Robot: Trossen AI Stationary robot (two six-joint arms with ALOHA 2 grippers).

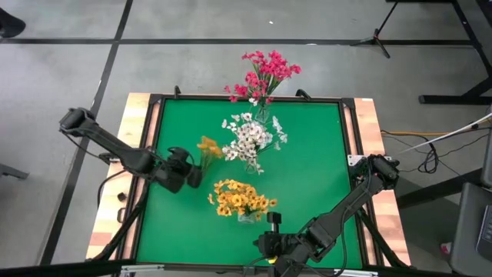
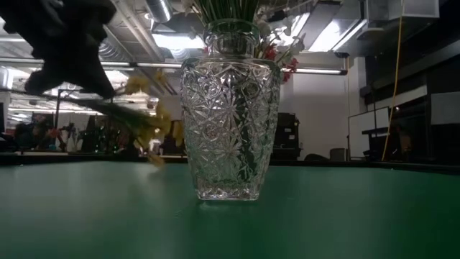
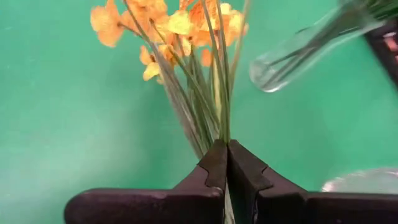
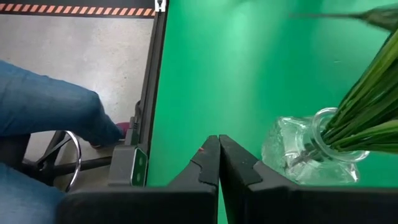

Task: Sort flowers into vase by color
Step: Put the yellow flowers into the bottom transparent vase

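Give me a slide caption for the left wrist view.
Left gripper shut on a yellow flower sprig above the green table.

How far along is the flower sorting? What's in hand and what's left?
Mostly sorted: the pink flowers, white flowers and a yellow bunch each stand in their own vase. In hand: the left claw is shut on a last yellow sprig, held above the green mat. Left: placing it with the yellow bunch. No loose flowers show. The right claw waits shut at the near edge.
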